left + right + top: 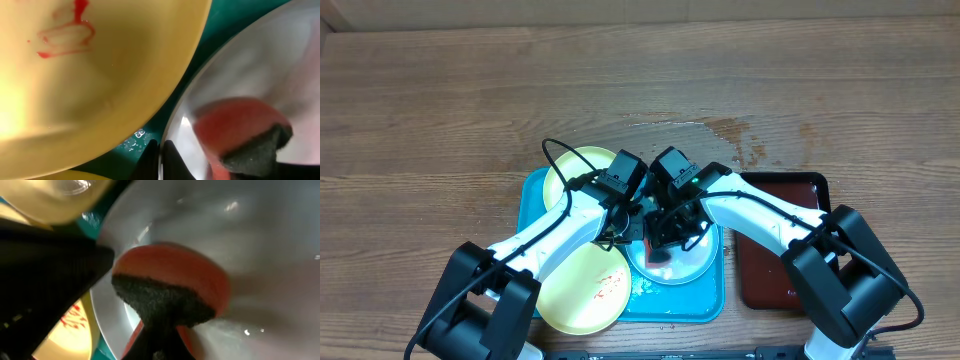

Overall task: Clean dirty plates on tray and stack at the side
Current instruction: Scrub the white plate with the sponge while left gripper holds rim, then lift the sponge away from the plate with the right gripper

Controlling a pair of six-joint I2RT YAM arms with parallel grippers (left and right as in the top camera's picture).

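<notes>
Turquoise tray (708, 300) sits mid-bench (440, 100); all three plates are on it.

- Mint-blue plate (698, 262): middle of the tray's right side. The left pincer (159, 147) is clamped on its rim.
- The right pincer (159, 339) is closed on a red, dark-faced sponge (170, 282), which is pressed into that plate's bowl.
- Lower yellow-green plate (578, 298): smeared red, and overhanging the tray's near edge just beside the mint-blue rim.
- Upper yellow-green plate (570, 170): far-left corner of the tray.
- Dark red-brown tray (770, 285): just beside the turquoise tray's right rim.
- Both arms crowd the tray centre. There is open bench to the far side and the left.
</notes>
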